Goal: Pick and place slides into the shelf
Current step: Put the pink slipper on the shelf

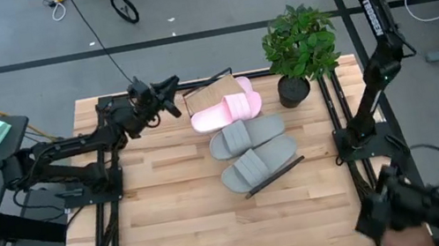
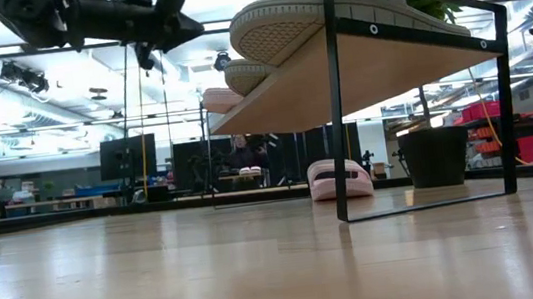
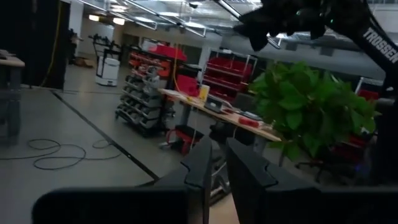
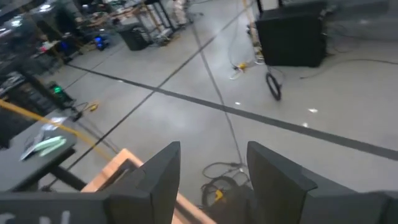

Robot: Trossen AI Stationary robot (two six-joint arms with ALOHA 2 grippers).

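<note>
My left gripper [image 1: 168, 91] hangs above the table's far side, just left of the shelf [image 1: 203, 97], holding nothing. From its wrist, its fingers [image 3: 202, 163] stand almost together, a thin gap between them.

My right gripper [image 4: 211, 171] is not clear from above; that arm [image 1: 376, 70] rises at the table's right edge. Its wrist view shows the fingers [image 4: 160, 169] well apart, empty, over floor and a table corner.

On the shelf, from its near end: grey slide [image 1: 258, 166], second grey slide [image 1: 246, 135], pink slide [image 1: 222, 112]. The other pink slide [image 1: 246, 88] lies beside it toward the plant [image 1: 300, 45]; the low view shows a pink slide [image 2: 340, 177] on the tabletop [image 1: 172, 211] beyond the shelf.
</note>
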